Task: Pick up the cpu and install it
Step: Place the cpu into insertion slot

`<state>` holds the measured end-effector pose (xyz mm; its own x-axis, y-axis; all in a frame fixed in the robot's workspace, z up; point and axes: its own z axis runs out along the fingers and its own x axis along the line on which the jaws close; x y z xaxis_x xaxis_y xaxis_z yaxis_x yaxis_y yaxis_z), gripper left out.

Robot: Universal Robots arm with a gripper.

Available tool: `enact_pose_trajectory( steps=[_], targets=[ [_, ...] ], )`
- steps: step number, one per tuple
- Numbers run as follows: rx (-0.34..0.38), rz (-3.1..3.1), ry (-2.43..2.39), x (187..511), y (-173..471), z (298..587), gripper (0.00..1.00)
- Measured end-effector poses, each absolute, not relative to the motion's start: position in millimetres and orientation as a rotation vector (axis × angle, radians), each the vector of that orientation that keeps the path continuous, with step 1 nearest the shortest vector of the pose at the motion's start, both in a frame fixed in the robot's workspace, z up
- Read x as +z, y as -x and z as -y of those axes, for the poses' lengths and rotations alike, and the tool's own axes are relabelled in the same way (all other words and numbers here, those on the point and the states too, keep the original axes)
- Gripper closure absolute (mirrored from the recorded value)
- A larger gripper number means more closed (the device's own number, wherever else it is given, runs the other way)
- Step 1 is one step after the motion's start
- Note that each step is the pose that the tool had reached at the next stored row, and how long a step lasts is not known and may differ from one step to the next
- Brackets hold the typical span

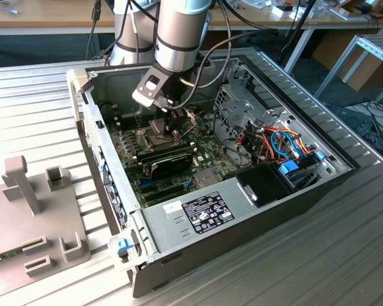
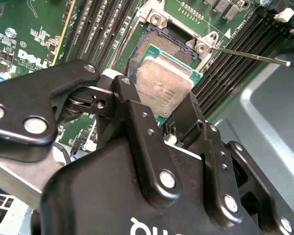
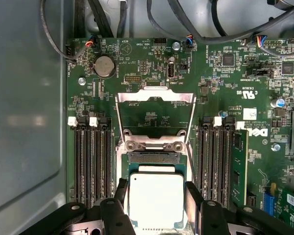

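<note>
The black linkage of the end effector (image 2: 158,98) sat closest to the lens in the second wrist view. Its two fingers (image 2: 130,105) pressed against opposite edges of the cpu (image 2: 164,81), pinching the chip between them. The cpu, with a dull silver-grey top and a thin green border, was held right at the open socket (image 2: 159,40) on the green motherboard (image 2: 34,39). Whether it rested in the socket or hung just above it could not be told.

In the first wrist view the hinged metal frame (image 3: 154,98) stood flipped up beyond the socket, and black memory slots (image 3: 90,161) ran along both sides of it. A thin metal lever (image 2: 247,55) stuck out from the socket's corner. A round coin battery (image 3: 104,66) sat on the board further off.

In the exterior view the arm reached down into an open computer case (image 1: 108,166) lying on a slatted metal bench (image 1: 319,255). There the end effector hung low over the board, just beside a black oblong module (image 1: 169,162).
</note>
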<state>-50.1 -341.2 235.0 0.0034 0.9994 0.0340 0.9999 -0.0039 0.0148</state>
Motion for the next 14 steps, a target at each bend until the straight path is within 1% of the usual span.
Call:
enact_pose_trajectory(
  steps=[14],
  targets=[
    [-0.053, 2.208, 2.216, 219, 50, 341, 0.45]
  ],
)
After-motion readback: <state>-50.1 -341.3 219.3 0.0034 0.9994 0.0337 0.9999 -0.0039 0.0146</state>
